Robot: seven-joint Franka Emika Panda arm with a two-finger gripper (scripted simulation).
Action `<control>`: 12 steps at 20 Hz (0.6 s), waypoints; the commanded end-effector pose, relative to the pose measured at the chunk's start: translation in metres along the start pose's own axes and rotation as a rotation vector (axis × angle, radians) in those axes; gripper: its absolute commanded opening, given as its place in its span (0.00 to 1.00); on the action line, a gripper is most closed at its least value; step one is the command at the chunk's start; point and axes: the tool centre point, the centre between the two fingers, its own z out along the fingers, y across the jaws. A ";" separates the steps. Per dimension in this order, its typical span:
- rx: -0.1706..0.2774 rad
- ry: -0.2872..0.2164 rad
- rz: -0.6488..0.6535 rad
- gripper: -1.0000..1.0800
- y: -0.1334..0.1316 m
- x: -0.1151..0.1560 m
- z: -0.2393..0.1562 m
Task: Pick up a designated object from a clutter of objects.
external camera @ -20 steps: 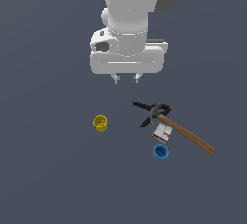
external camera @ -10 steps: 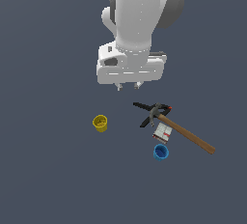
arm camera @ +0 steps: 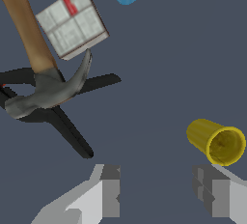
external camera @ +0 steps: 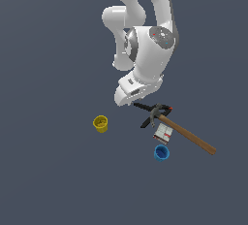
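- Gripper (arm camera: 157, 194) on the white arm hangs with jaws spread and empty, low above the dark grey desk (external camera: 48, 180), probably lining up over the clutter.
- Wooden-handled hammer with a grey head (arm camera: 46, 92) lies across the target, so its pivot is pinned.
- Black spring clamp with splayed handles (arm camera: 72, 133) sits under that head; one handle juts toward the gripper, the likeliest grasp point.
- Small white-and-red box (arm camera: 72, 22) rests beside the hammer handle.
- Yellow cup (arm camera: 217, 141) lies well apart.
- Blue cup (external camera: 161, 152) sits near the box.

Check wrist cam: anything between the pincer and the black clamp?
Nothing; wrist view shows bare floor between the open pincer and the black clamp.
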 end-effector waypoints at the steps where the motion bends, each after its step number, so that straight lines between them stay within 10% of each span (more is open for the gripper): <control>1: -0.016 -0.028 -0.141 0.62 -0.022 -0.004 0.033; 12: -0.020 -0.090 -0.557 0.62 -0.093 -0.029 0.118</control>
